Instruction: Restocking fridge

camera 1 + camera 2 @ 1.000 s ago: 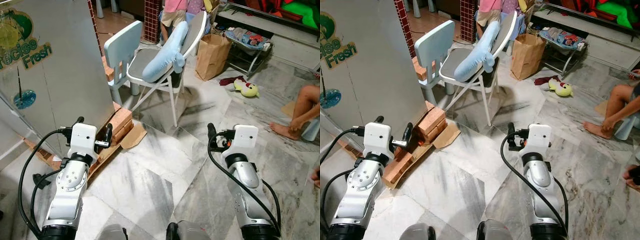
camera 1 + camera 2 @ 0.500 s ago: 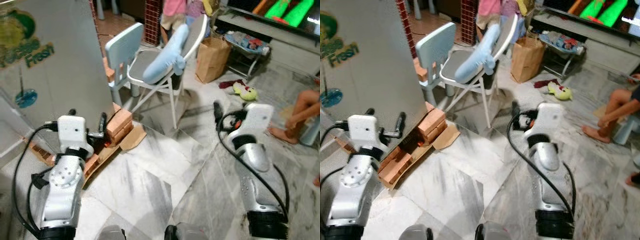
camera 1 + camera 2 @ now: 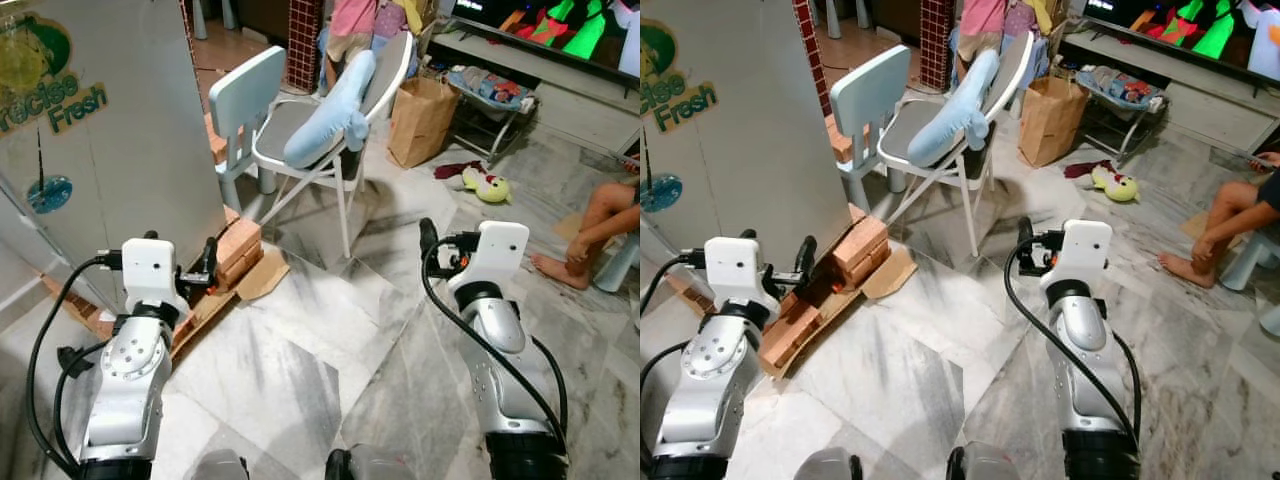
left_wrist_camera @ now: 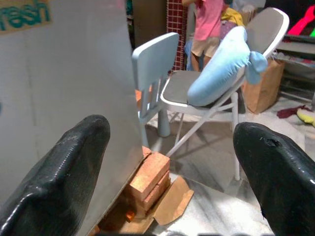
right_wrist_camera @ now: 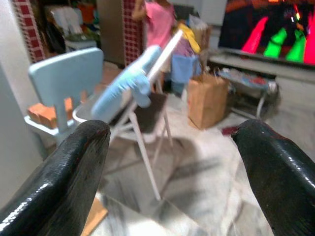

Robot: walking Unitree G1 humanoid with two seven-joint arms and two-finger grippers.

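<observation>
Compared with half a second earlier, the whole scene is sharper and has swung slightly, which is read as the head camera settling after a turn rather than as any movement of the furniture; the right arm, which was lifted higher a moment ago, has been lowered back toward its earlier level. The fridge [image 3: 110, 120], a tall grey cabinet with a "Fresh" sticker, is seen at the robot's left, standing on a row of bricks [image 3: 236, 245] with a piece of cardboard [image 3: 265, 274] beside them. The left gripper [image 4: 167, 162] is held close to the fridge's lower corner, its fingers spread wide with nothing between them. The right gripper [image 5: 172, 162] is held over the marble floor [image 3: 330, 330], well apart from the fridge, also spread wide and empty. Beyond, a folding chair [image 3: 330, 130] carrying a blue pillow [image 3: 335, 100], a small blue chair [image 3: 243, 95], a paper bag [image 3: 418, 120] and a toy [image 3: 487, 185] are seen; a seated person's leg [image 3: 590, 225] is at the right. No item for stocking is held, so the task is judged to be at an approach or repositioning stage.
</observation>
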